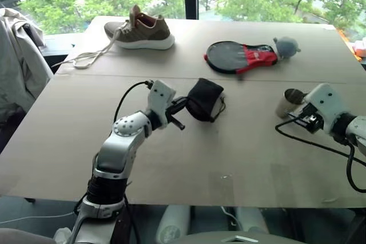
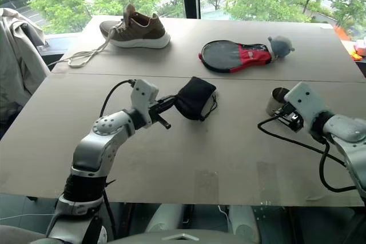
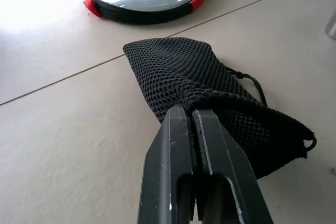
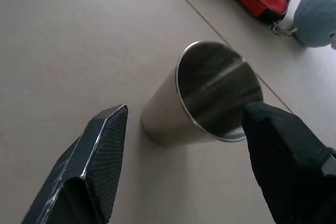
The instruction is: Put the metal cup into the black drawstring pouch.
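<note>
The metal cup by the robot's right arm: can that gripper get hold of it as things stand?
Probably yes. The right gripper is open, the metal cup stands upright just ahead between its fingers, and nothing lies between them on the table.

Counted on table: one metal cup (image 4: 202,95), one black drawstring pouch (image 1: 204,99), one shoe (image 1: 140,30), one paddle case (image 1: 240,56), one grey plush toy (image 1: 286,46).
</note>
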`<action>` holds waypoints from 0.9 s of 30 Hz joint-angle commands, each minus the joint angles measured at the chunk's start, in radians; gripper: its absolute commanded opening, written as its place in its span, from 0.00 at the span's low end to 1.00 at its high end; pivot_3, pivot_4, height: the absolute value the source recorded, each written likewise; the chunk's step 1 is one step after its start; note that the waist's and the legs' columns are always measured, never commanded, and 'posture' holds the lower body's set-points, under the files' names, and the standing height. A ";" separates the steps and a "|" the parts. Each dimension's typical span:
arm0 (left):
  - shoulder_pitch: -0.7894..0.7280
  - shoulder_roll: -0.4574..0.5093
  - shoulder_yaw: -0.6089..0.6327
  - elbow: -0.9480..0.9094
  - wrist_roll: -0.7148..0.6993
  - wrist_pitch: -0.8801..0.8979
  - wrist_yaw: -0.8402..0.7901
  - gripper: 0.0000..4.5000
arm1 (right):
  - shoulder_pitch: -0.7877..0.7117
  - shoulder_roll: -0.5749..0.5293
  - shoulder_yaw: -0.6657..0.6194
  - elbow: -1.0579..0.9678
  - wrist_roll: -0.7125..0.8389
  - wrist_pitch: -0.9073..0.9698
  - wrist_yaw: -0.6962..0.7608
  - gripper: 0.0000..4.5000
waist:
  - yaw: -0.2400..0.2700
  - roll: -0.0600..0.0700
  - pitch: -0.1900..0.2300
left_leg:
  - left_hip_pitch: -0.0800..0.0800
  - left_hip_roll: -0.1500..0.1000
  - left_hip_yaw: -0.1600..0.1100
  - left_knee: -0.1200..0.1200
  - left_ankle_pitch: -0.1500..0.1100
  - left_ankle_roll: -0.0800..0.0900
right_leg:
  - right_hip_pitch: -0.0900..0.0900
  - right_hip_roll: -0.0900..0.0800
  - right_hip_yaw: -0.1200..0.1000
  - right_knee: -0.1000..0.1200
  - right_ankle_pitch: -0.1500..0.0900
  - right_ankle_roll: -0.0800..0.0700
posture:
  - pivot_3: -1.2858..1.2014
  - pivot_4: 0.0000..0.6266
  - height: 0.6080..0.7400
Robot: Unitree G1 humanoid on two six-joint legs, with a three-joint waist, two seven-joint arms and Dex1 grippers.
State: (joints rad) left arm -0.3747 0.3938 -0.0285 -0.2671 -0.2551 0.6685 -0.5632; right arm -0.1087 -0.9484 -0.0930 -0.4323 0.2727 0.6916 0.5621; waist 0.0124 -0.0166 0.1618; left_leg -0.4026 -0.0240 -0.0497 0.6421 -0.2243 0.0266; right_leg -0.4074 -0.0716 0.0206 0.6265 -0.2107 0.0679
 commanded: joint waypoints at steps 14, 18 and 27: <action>-0.050 0.047 -0.012 -0.033 -0.060 0.061 -0.037 0.00 | -0.018 -0.064 0.079 -0.004 -0.129 -0.055 0.138 0.00 | -0.005 -0.001 0.000 | 0.001 0.001 0.000 0.002 0.000 0.000 | 0.001 0.000 0.000 0.000 0.000 0.000 | 0.52 0.24 1.00; -0.058 0.049 -0.009 -0.032 -0.069 0.073 -0.035 0.00 | -0.012 -0.078 0.079 -0.003 -0.145 -0.030 0.148 0.00 | -0.001 -0.001 0.000 | 0.001 0.001 0.000 0.002 0.000 0.000 | 0.001 0.000 0.000 0.000 0.000 0.000 | 0.52 0.24 1.00; -0.063 0.047 -0.010 -0.024 -0.074 0.074 -0.030 0.00 | -0.041 -0.072 0.076 0.033 -0.194 -0.007 0.134 0.00 | 0.000 -0.001 0.000 | 0.001 0.001 -0.001 0.004 0.000 0.000 | 0.003 0.000 0.000 0.000 -0.001 -0.002 | 0.52 0.24 1.00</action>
State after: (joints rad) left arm -0.4232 0.4396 -0.0429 -0.2689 -0.3179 0.7510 -0.5936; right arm -0.1381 -1.0114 -0.0084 -0.4086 0.0987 0.6770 0.7033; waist 0.0121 -0.0177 0.1617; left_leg -0.4017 -0.0227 -0.0507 0.6461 -0.2244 0.0265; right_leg -0.4044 -0.0717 0.0200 0.6265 -0.2120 0.0659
